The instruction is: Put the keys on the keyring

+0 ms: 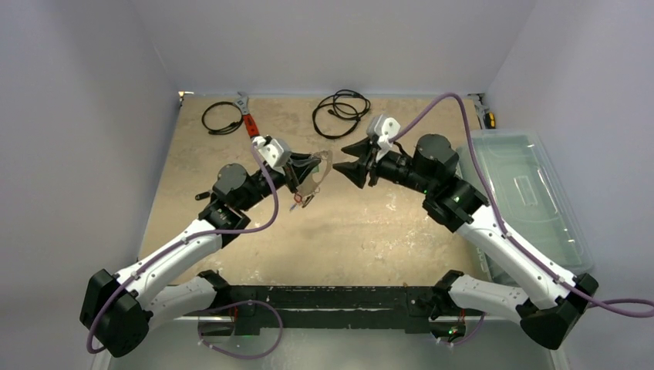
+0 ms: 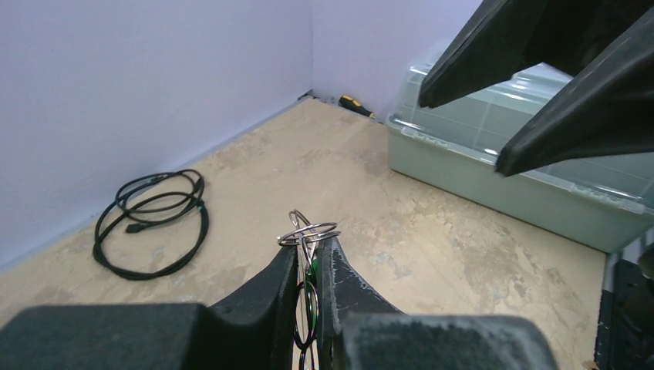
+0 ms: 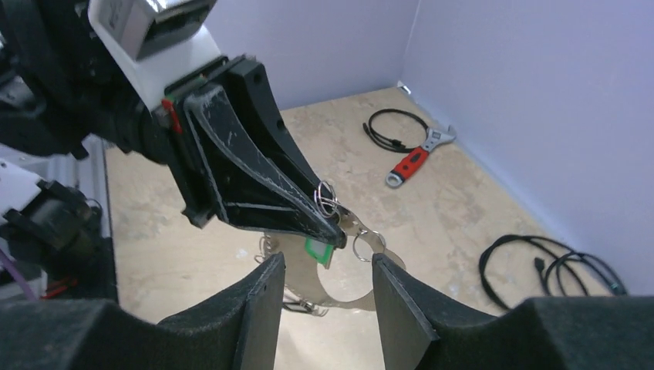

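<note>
Left claw (image 3: 332, 231) noted pinching the keyring (image 3: 337, 297), held clear above the bench (image 3: 463, 193); keys (image 3: 316, 248) seen dangling at it. Right claw (image 1: 341, 158) spread, empty, just beside. Risk judged: ring could be twisted out of the thin pinch if the right claw closes off-line.

Left pincer (image 3: 332, 231) just before right pincer (image 3: 325, 260)

Pale lilac walls (image 1: 77, 116), mottled beige tabletop (image 1: 370, 231), soft even light.

Beige table (image 1: 370, 231), 2 black cable coils (image 1: 342, 112), red-handled wrench (image 1: 247, 119), clear lidded bin (image 1: 532, 193), yellow-handled screwdriver (image 2: 356, 104)
</note>
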Tool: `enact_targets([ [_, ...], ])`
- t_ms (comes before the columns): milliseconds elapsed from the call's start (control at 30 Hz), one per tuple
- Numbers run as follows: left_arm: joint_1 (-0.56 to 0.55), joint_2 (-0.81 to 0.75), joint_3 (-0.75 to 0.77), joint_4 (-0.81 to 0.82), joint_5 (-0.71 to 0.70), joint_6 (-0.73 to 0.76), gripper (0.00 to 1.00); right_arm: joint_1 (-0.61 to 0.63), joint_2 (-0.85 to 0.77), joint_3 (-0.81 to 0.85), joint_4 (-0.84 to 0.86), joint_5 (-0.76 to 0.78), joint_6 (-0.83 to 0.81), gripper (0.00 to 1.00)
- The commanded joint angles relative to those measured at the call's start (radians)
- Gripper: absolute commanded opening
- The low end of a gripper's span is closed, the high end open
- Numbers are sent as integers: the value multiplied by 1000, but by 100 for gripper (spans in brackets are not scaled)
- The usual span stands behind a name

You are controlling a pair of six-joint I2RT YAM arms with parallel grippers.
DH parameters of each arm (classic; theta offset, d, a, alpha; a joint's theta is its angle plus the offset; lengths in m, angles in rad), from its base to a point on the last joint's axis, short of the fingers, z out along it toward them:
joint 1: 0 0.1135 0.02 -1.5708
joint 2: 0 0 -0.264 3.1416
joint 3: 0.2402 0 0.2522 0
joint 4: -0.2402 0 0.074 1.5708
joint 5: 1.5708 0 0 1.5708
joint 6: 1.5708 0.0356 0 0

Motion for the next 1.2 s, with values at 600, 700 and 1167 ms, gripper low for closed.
enact_targets([
  [600, 8, 39, 16, 118, 249, -67, 0, 25, -23, -150, 311, -146, -297, 42],
  [700, 8, 41, 16, 115, 246, -61, 0, 35, -14, -145, 290, -155, -303, 41],
  [1167, 8, 40, 21, 99, 246, -53, 0, 53, 42, -146, 296, -41, -313, 32],
])
